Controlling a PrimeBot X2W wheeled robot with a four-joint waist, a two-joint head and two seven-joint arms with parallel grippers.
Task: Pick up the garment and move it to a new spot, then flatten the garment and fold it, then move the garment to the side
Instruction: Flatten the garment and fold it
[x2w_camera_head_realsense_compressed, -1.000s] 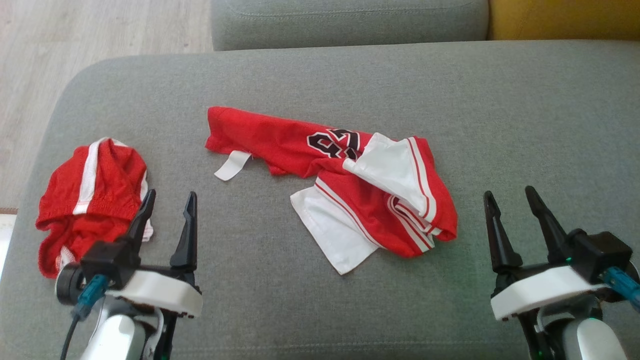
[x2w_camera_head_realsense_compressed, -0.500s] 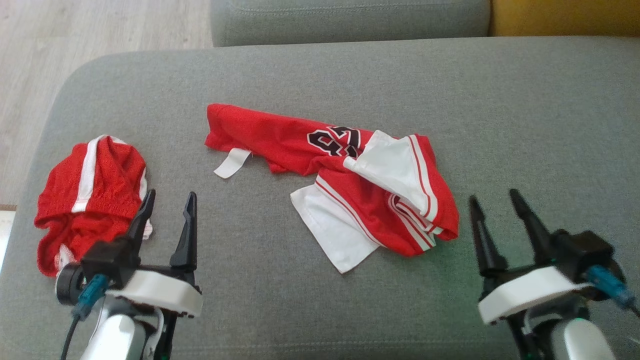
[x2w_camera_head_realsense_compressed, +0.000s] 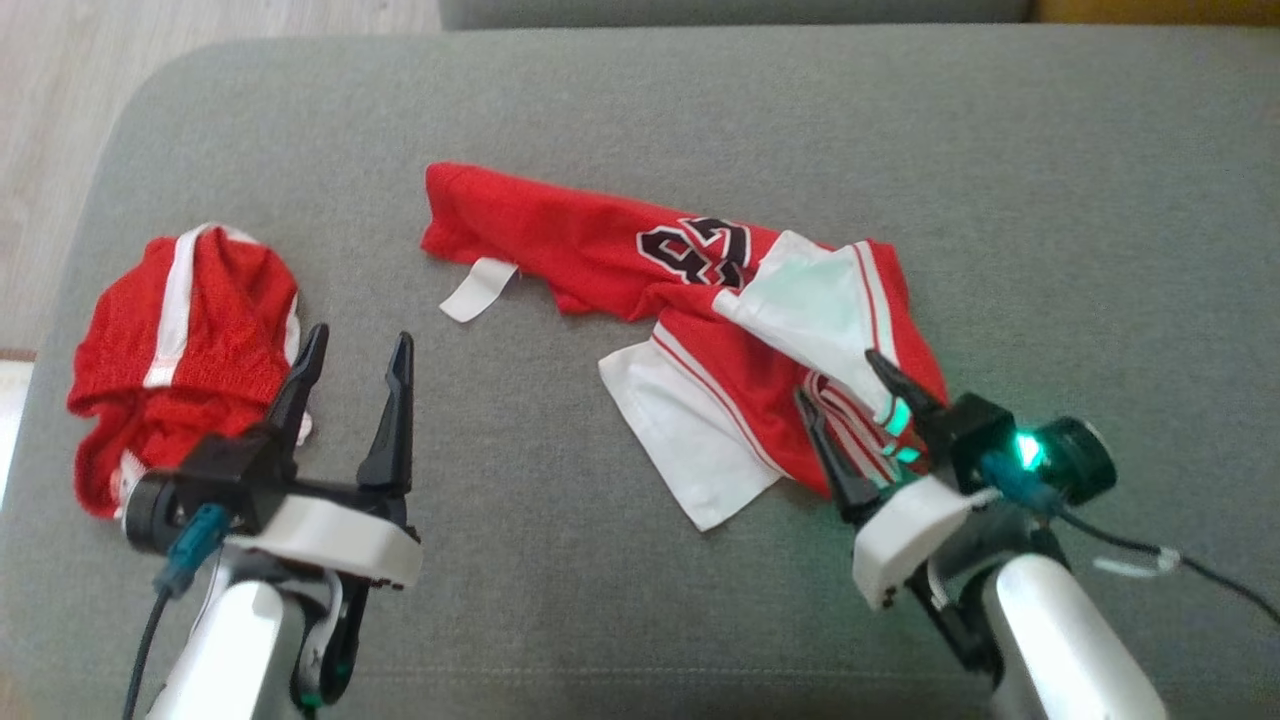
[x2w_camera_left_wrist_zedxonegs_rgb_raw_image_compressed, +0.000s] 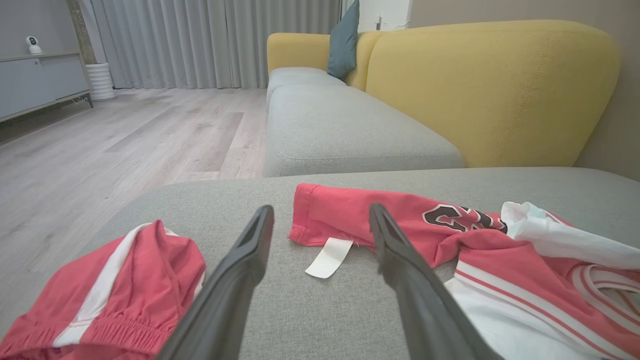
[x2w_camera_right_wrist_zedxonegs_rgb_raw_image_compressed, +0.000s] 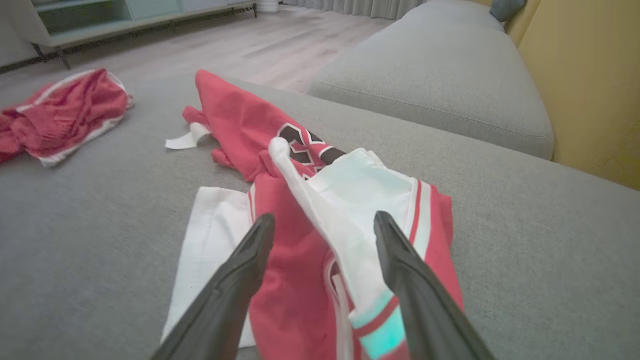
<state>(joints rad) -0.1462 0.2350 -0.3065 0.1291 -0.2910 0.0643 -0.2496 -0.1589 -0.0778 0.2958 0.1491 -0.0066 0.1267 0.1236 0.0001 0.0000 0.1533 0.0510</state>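
The right gripper (x2w_camera_head_realsense_compressed: 835, 376), jaws wide and empty, hangs over the crumpled red garment (x2w_camera_head_realsense_compressed: 580, 235) at its near right edge.

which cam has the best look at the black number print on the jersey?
Head view: the number print faces the camera from above, its right edge tucked under a white fold of the jersey. Left wrist view sees the print at a grazing angle, foreshortened. Right wrist view has it partly behind that fold.
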